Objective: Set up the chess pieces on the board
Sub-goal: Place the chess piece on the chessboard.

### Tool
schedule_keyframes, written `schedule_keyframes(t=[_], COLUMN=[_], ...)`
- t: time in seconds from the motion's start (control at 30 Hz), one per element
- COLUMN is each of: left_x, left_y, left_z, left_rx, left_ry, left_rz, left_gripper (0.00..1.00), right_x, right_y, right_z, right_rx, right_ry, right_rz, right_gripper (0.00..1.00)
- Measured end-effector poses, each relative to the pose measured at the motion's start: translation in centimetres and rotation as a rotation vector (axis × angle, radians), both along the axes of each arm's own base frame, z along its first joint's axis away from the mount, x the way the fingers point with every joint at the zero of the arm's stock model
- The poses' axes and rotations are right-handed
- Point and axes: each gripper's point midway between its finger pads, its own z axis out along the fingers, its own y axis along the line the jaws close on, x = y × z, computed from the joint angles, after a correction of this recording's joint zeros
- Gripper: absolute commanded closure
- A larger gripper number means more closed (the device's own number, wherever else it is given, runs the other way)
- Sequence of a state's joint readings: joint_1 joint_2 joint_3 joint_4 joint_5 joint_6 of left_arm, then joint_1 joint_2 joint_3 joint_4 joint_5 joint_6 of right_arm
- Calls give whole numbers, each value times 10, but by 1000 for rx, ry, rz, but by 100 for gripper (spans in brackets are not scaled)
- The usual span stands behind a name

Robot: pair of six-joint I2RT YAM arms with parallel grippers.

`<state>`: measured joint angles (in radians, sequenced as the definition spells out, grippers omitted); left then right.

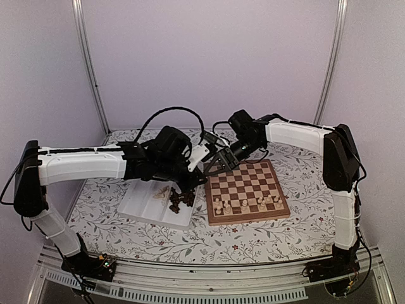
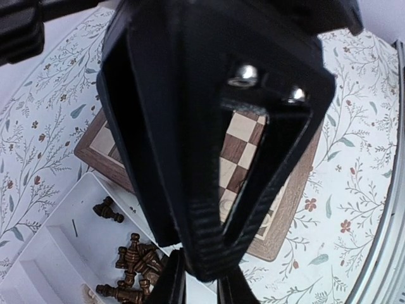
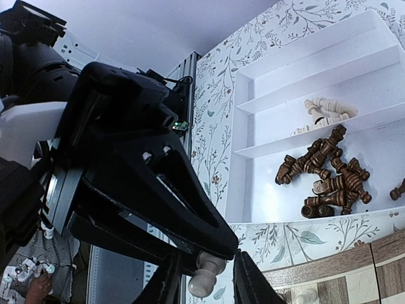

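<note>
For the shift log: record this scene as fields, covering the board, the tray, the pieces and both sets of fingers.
board: checkered, right of the tray; far squares in view bare
cream pieces on board: standing along the near edge
tray: white, left of the board
dark pieces: heaped in the tray compartment next to the board
loose cream pieces: a few, in the compartment beyond
right fingers: closing on a cream piece, near the board's far-left corner
left fingers: over the tray side nearest the board; open or shut unclear

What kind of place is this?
Most likely a robot lab booth: a left arm and right arm bolted to a table, plain white walls around it, a chessboard laid out.
</note>
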<state>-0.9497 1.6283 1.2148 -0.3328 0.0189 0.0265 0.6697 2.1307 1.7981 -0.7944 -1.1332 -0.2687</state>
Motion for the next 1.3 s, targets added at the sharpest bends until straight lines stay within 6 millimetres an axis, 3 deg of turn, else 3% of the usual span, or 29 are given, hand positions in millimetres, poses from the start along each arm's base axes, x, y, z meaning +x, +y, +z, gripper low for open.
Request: schedule_keyframes(t=[0.2, 0.4, 0.57, 0.67, 0.77, 1.0, 1.1, 1.3], left_x=[1, 9, 16, 19, 23, 51, 65, 81], left_y=[1, 4, 12, 26, 37, 56, 74, 106], left_z=[1, -3, -3, 1, 21, 81, 82, 62], left_rx=[3, 34, 70, 107, 119, 42, 27, 58], left_ry=[-7, -32, -81, -138, -222, -431, -458, -450], left_rz=[8, 49, 81, 99, 118, 228, 284, 357], left_gripper=[91, 70, 60, 50, 40, 39, 39, 39], right_x=[1, 6, 16, 23, 33, 44, 44, 37], right_y=[0, 1, -5, -19, -41, -87, -101, -125], right_z=[-1, -5, -18, -29, -35, -37, -41, -56], right_rx=[-7, -22, -81, -145, -216, -385, -459, -586], right_ry=[4, -33, -104, -182, -278, -521, -570, -593], right_rz=[-7, -21, -55, -88, -125, -147, -128, -70], right_gripper=[88, 93, 94, 94, 94, 94, 94, 94])
